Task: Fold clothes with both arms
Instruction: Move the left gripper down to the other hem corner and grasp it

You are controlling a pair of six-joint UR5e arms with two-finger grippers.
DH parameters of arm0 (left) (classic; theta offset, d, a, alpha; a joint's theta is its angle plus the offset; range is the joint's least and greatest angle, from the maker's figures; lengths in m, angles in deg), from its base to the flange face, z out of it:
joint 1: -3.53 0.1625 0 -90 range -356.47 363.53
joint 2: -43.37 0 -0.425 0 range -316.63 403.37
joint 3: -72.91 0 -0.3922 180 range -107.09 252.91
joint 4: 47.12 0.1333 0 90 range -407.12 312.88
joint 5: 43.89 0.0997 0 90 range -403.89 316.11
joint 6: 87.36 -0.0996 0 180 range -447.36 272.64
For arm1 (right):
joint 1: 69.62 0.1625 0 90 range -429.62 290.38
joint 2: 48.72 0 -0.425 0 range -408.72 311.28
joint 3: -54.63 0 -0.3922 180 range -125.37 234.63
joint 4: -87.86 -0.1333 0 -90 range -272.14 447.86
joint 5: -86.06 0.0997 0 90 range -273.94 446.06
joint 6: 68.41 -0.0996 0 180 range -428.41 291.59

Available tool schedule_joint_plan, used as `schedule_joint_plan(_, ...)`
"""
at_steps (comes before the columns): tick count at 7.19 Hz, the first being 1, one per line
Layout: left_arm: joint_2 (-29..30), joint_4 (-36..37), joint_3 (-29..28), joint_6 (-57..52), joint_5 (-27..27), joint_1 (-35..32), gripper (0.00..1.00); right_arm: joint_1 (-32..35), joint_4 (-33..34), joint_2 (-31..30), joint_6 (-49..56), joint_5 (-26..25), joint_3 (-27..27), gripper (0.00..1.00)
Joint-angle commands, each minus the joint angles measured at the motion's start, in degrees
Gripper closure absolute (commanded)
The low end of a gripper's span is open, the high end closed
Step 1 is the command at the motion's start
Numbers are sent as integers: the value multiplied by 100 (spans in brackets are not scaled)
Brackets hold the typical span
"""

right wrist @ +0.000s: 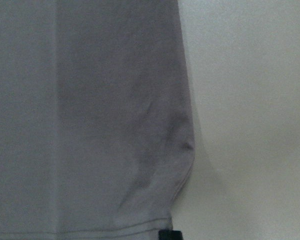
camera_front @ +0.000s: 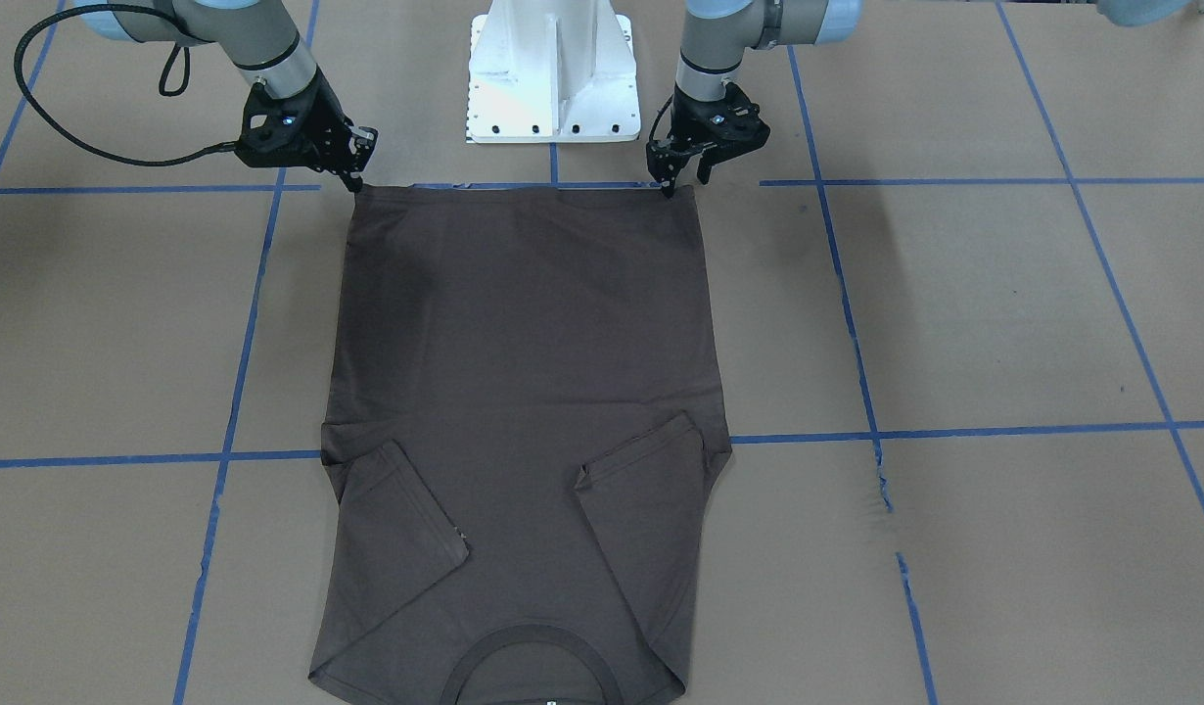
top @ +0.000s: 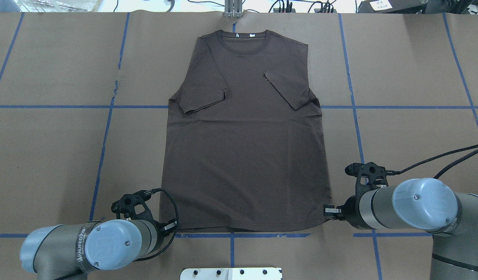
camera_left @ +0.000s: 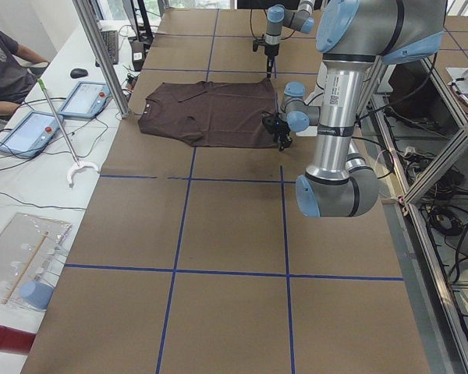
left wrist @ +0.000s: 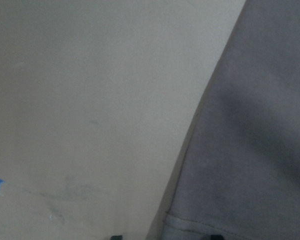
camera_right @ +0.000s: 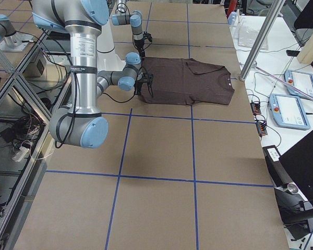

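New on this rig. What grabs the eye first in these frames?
A dark grey-brown T-shirt lies flat in the middle of the brown table, collar away from the robot, with both sleeves folded inward over the body. The left gripper and right gripper each have their fingers down at one corner of the hem, on the robot's side of the table.

Robotics lab, blue-taped table [top: 48, 155], teach pendants [camera_left: 86, 99], aluminium post [camera_left: 101, 56]
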Motion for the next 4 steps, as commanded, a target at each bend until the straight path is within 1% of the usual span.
schedule_joint_plan(1,7,1,15,-4,-7,4,100,1,0,0,0,0,1,100)
schedule_joint_plan(4,95,18,76,-13,-33,-14,100,10,0,0,0,0,1,100)
